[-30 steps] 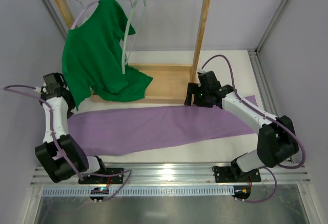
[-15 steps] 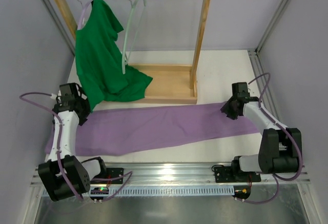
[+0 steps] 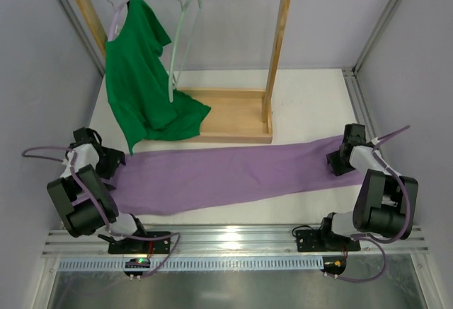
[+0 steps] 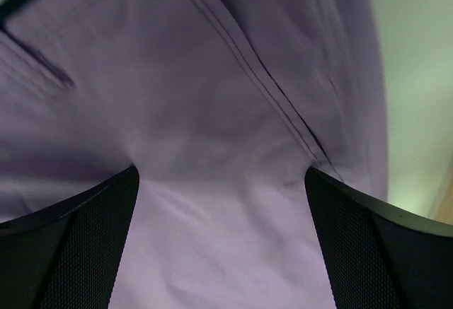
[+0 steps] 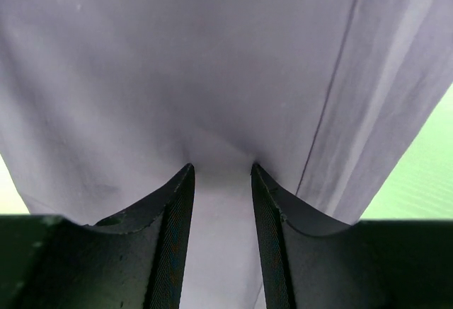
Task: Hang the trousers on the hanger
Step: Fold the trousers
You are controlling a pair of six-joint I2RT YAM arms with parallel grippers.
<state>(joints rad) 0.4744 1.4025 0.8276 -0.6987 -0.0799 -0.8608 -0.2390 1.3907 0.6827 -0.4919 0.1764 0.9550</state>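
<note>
The lilac trousers (image 3: 226, 171) lie stretched left to right across the table in front of the rack. My left gripper (image 3: 110, 164) is down at their left end, and in the left wrist view it (image 4: 221, 175) stands wide open with trouser fabric (image 4: 212, 76) spanning the gap. My right gripper (image 3: 334, 162) is at their right end. In the right wrist view it (image 5: 222, 167) is part open over the fabric (image 5: 177, 61). The pale grey-green hanger (image 3: 180, 40) hangs bare from the rack's top bar.
A wooden rack (image 3: 233, 114) stands behind the trousers, its base just beyond their far edge. A dark green T-shirt (image 3: 141, 83) on a lavender hanger drapes down to the rack's base at the left. Metal frame posts border the table on both sides.
The right arm swung outward, and both arms came down to the two ends of the trousers. The right gripper's jaws narrowed over the fabric. The green shirt settled back after the left arm left it.
</note>
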